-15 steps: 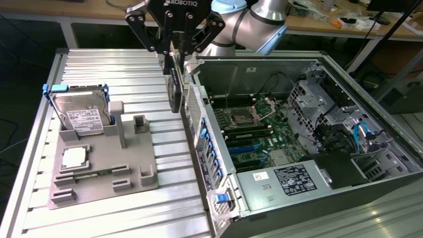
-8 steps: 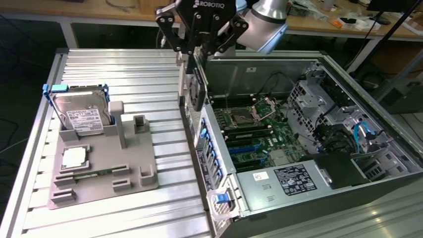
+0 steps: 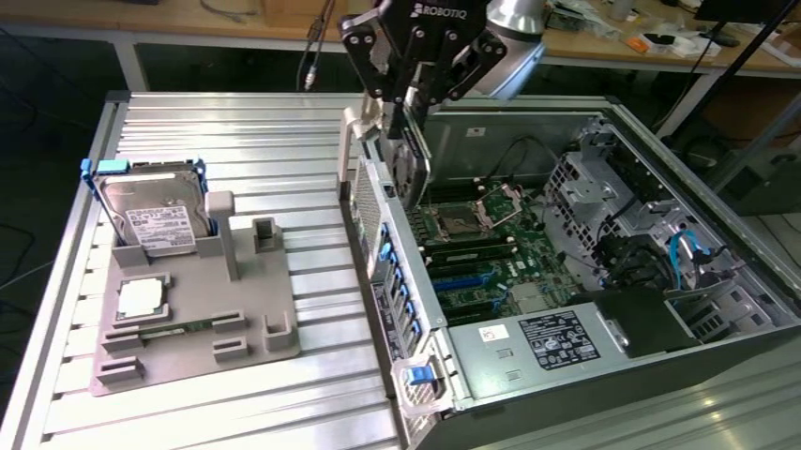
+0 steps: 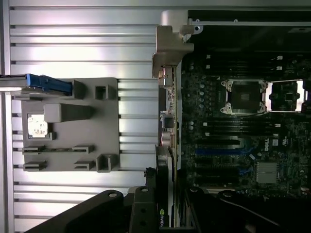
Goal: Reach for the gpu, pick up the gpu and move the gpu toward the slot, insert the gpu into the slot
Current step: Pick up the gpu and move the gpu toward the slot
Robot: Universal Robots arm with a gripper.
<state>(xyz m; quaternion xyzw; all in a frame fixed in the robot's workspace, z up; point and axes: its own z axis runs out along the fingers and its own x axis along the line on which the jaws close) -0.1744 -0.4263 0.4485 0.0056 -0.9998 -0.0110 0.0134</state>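
Note:
My gripper [image 3: 403,101] is shut on the gpu [image 3: 412,161], a dark card hanging upright from the fingers over the open computer case, near the case's rear wall. In the wrist view the gpu [image 4: 164,191] appears edge-on between the gripper [image 4: 165,213] fingers, with a green logo on its edge. The slot [image 3: 466,278] is a long blue strip on the green motherboard, lower and nearer the front of the case than the card. It also runs across the motherboard in the wrist view as the slot [image 4: 221,151]. The card hangs above the board and touches nothing.
A grey holder [image 3: 257,309] on the ribbed table carries a hard drive with blue rails [image 3: 150,217], a square chip [image 3: 144,298] and a memory stick [image 3: 169,325]. Inside the case lie the CPU socket [image 3: 470,220], black memory slots [image 3: 482,253], cables [image 3: 688,248] and a power supply [image 3: 564,339].

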